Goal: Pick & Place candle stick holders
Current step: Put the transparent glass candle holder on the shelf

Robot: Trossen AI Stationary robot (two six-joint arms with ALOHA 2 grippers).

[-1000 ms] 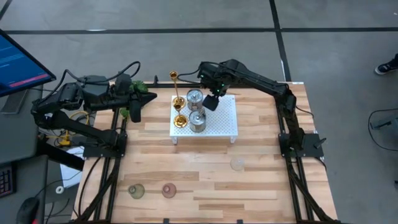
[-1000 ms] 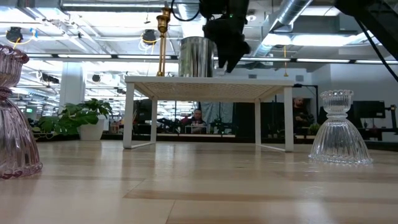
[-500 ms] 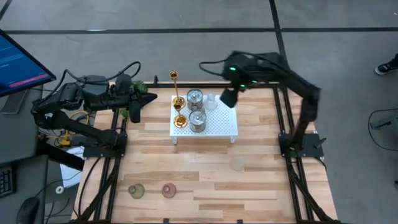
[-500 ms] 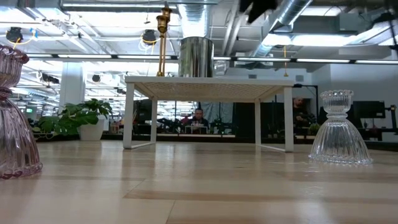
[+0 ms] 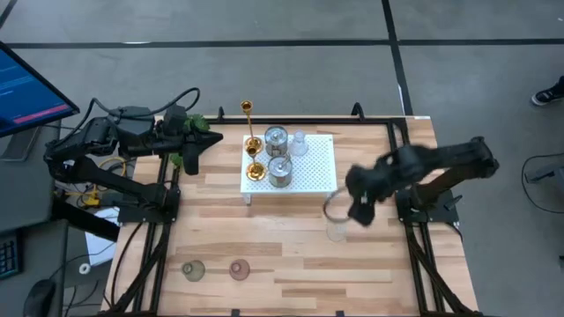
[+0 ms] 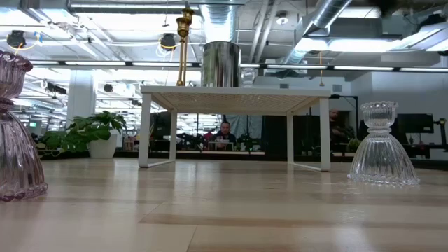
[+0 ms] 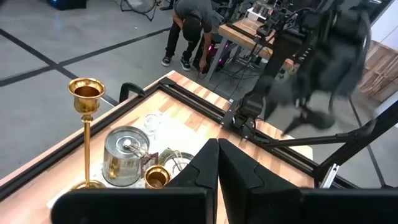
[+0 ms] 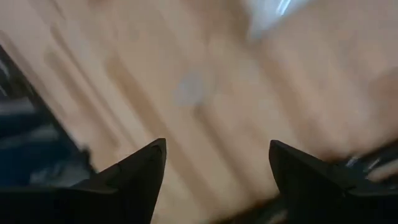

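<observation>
The white stand (image 5: 308, 172) carries a tall gold holder (image 5: 249, 123), a small gold one (image 5: 256, 170), two silvery cups (image 5: 276, 139) (image 5: 280, 170) and a small clear glass holder (image 5: 300, 143). A larger clear glass holder (image 5: 336, 231) stands on its base on the table, also in the low view (image 6: 381, 143). A greenish holder (image 5: 193, 270) and a pinkish holder (image 5: 239, 269) stand near the front edge. My right gripper (image 5: 359, 210) is open, blurred, just right of the larger clear holder; its wrist view (image 8: 214, 155) shows spread, empty fingers. My left gripper (image 5: 192, 158) waits shut at the far left.
A green leafy plant (image 5: 204, 132) sits by the left gripper at the far left. Bare wood lies between the stand and the front edge. A person bends over beyond the table in the left wrist view (image 7: 189, 28).
My right gripper has left the far part of the stand, risen, swung toward the table's right edge and then come toward the near edge, down beside the larger clear glass holder. The small clear holder stays on the stand where the gripper was.
</observation>
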